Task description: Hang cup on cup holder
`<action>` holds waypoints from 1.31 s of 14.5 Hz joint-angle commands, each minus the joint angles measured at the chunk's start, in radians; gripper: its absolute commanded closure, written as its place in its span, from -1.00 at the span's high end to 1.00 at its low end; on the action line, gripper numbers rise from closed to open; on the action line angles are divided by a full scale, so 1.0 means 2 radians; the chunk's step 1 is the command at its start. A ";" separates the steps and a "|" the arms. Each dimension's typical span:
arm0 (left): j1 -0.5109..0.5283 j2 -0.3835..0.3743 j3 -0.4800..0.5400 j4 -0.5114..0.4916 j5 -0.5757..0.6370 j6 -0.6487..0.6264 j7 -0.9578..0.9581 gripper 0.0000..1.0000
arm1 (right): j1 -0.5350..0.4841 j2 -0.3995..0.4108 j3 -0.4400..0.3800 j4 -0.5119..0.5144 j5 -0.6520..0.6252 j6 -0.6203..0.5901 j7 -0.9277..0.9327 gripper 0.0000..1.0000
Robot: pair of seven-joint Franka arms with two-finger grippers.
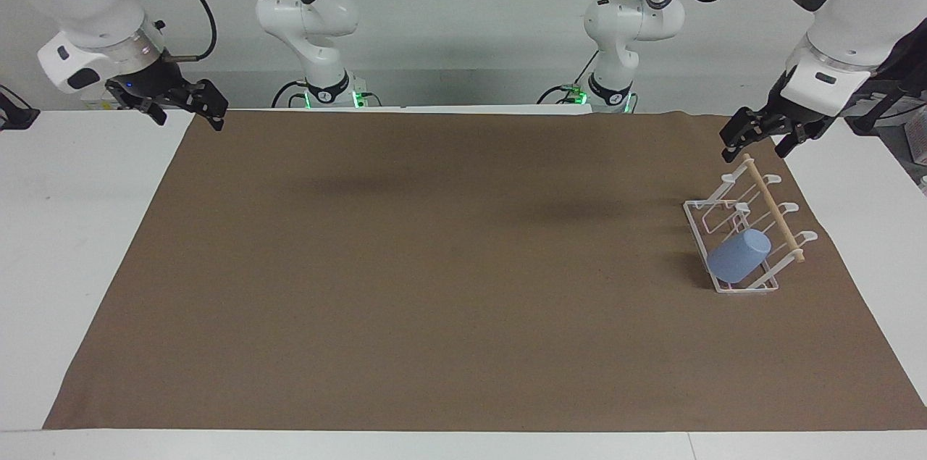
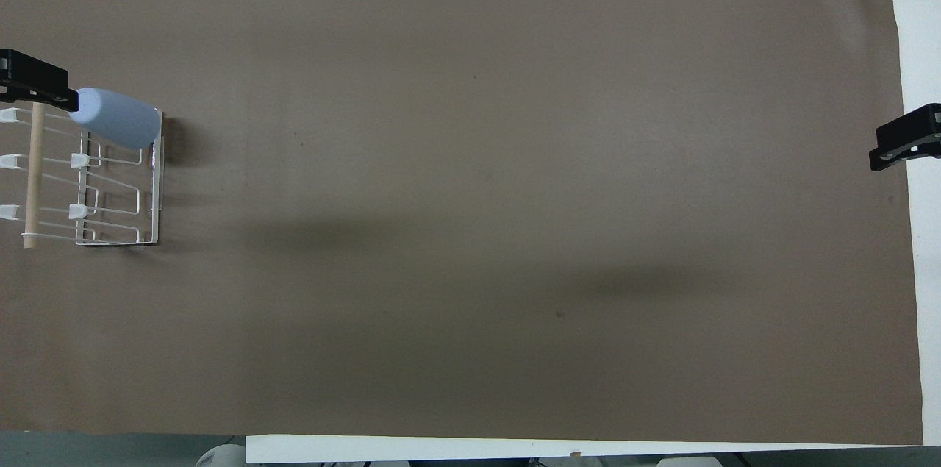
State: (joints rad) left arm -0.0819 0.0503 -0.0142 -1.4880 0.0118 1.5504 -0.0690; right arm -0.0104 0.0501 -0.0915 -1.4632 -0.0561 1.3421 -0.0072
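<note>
The light blue cup (image 1: pixel 739 256) hangs mouth-down and slanted on a prong of the white wire cup holder (image 1: pixel 724 210), at the holder's end farther from the robots. The holder, with its wooden rod (image 1: pixel 775 210), stands on the brown mat at the left arm's end of the table. Cup (image 2: pixel 116 117) and holder (image 2: pixel 156 187) also show in the overhead view. My left gripper (image 1: pixel 753 148) hangs open and empty in the air over the holder, clear of the rod; one finger shows in the overhead view (image 2: pixel 33 77). My right gripper (image 1: pixel 187 119) waits open and empty over the mat's edge at the right arm's end.
The brown mat (image 1: pixel 434 264) covers most of the white table (image 1: pixel 72 228). The right gripper's tip shows at the overhead view's edge (image 2: pixel 908 137).
</note>
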 commanded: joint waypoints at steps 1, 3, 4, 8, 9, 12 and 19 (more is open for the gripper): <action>0.007 -0.026 0.002 -0.037 -0.007 0.000 0.034 1.00 | -0.002 -0.010 0.001 -0.011 0.000 0.000 -0.009 0.99; 0.015 -0.032 0.002 -0.050 -0.007 0.008 0.037 1.00 | -0.002 -0.010 0.001 -0.011 0.000 0.000 -0.009 0.99; 0.014 -0.032 0.002 -0.051 -0.007 0.012 0.034 1.00 | -0.002 -0.010 0.001 -0.011 0.000 0.000 -0.009 0.99; 0.016 -0.032 0.002 -0.051 -0.006 0.024 0.034 1.00 | -0.002 -0.010 0.000 -0.011 0.000 0.000 -0.009 0.99; 0.015 -0.031 0.002 -0.051 -0.006 0.032 0.034 1.00 | -0.002 -0.010 0.000 -0.011 0.000 0.000 -0.009 0.99; 0.010 -0.034 0.002 -0.054 -0.003 0.029 0.031 1.00 | -0.002 -0.010 0.000 -0.011 0.000 0.000 -0.009 0.99; 0.010 -0.043 0.002 -0.061 -0.003 0.010 0.031 1.00 | -0.002 -0.010 0.000 -0.011 0.000 0.000 -0.009 0.99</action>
State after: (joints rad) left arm -0.0610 -0.0012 -0.0105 -1.5736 0.0118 1.5739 -0.0185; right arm -0.0104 0.0500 -0.0915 -1.4633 -0.0561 1.3421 -0.0072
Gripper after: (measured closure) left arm 0.000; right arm 0.004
